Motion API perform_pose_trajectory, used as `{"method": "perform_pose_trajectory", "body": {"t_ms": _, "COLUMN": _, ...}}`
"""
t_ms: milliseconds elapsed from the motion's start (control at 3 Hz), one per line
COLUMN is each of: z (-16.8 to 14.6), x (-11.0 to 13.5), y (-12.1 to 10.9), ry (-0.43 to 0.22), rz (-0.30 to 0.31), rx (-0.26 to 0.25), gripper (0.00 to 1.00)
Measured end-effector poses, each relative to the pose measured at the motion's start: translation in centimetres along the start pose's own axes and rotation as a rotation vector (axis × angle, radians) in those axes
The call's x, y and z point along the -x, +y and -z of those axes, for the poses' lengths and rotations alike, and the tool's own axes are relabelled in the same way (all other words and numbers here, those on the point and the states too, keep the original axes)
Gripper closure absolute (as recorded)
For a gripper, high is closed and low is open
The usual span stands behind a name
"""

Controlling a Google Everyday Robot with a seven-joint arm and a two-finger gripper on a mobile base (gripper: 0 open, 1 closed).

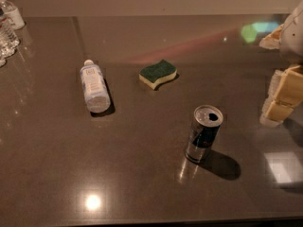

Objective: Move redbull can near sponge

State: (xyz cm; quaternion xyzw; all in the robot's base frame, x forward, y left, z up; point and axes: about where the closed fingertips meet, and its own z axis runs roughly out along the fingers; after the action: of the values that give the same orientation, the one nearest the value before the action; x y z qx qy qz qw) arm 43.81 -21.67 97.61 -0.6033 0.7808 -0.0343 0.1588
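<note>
The redbull can (204, 134) stands upright on the dark table, right of centre, its silver top with the open pull-tab hole facing up. The sponge (158, 74) lies flat farther back and a little to the left, green side up, pale yellow foam showing at its front edge. My gripper (280, 98) is at the right edge of the view, above the table and to the right of the can, apart from it. Nothing is in it.
A clear plastic bottle with a white label (94, 86) lies on its side to the left of the sponge. More water bottles (8, 25) stand at the far left corner. The table's front edge (151, 221) runs along the bottom.
</note>
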Motion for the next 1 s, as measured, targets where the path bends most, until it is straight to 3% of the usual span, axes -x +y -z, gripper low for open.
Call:
{"method": "perform_pose_trajectory", "body": {"t_ms": 333, "z": 0.1, "x": 0.1, "y": 0.0, "ry": -0.002, "rz": 0.001, "rx": -0.004, "gripper": 0.0}}
{"method": "perform_pose_trajectory", "body": {"t_ms": 1000, "z": -1.4, "x": 1.7, "y": 2.4, "ry": -0.157, "rz": 0.062, "rx": 0.082, "gripper": 0.0}}
